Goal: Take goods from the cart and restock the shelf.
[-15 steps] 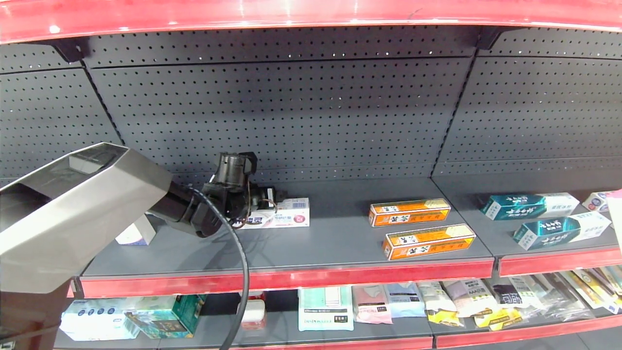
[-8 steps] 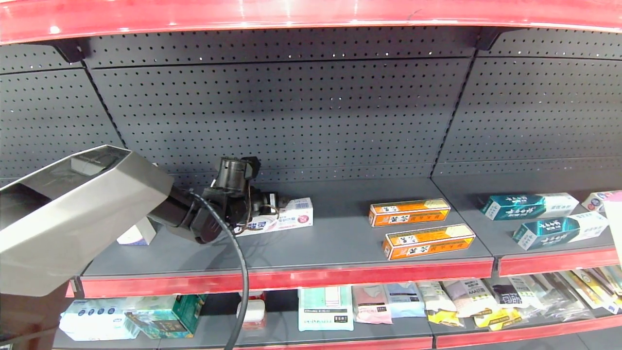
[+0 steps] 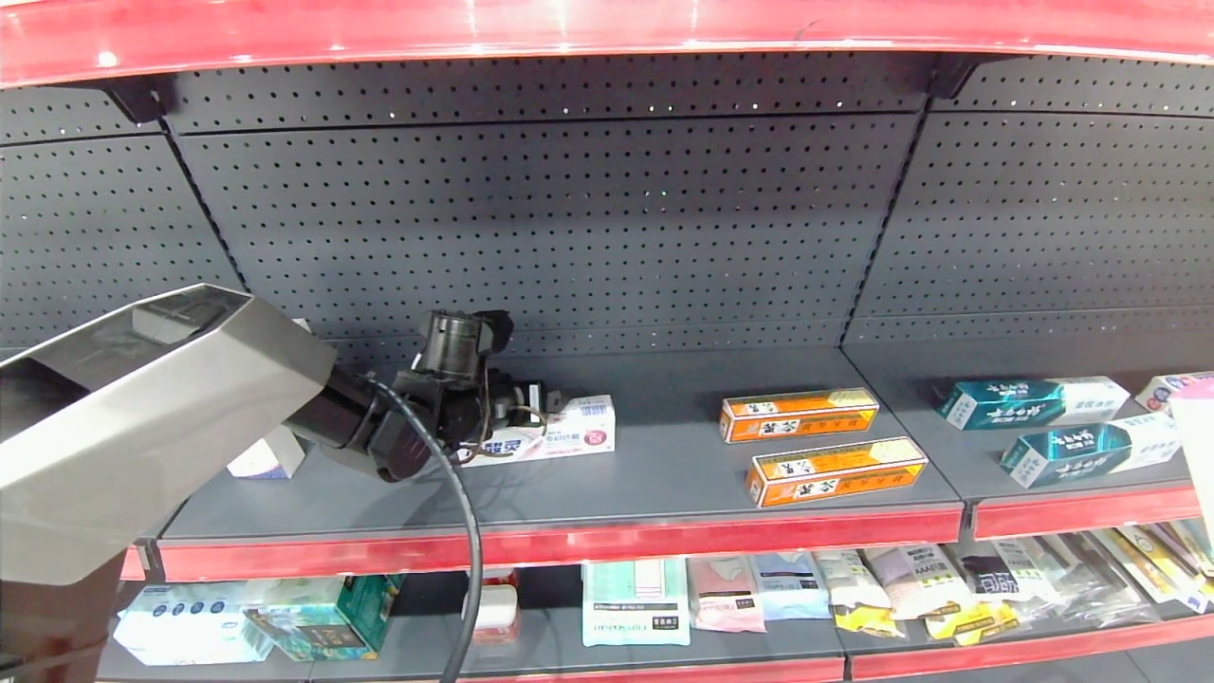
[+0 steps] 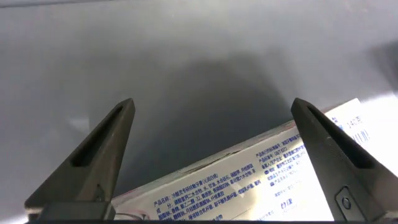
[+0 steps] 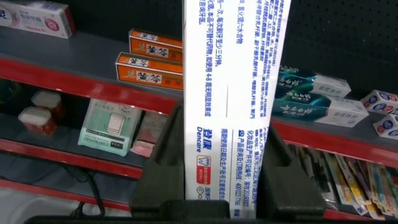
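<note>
The white-and-pink toothpaste box [image 3: 560, 432] lies flat on the shelf's [image 3: 645, 474] left part, with the left gripper's [image 4: 211, 104] fingers [image 4: 106, 155] spread apart over it. The right gripper [image 5: 224, 127] is clamped on an upright white box [image 5: 236, 74] before the shelf's front edge.

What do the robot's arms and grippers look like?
The left arm has an angular silver shell, a black wrist and a black cable looping down. The left gripper has dark, tapered wedge fingers; the right gripper is black too.
</note>
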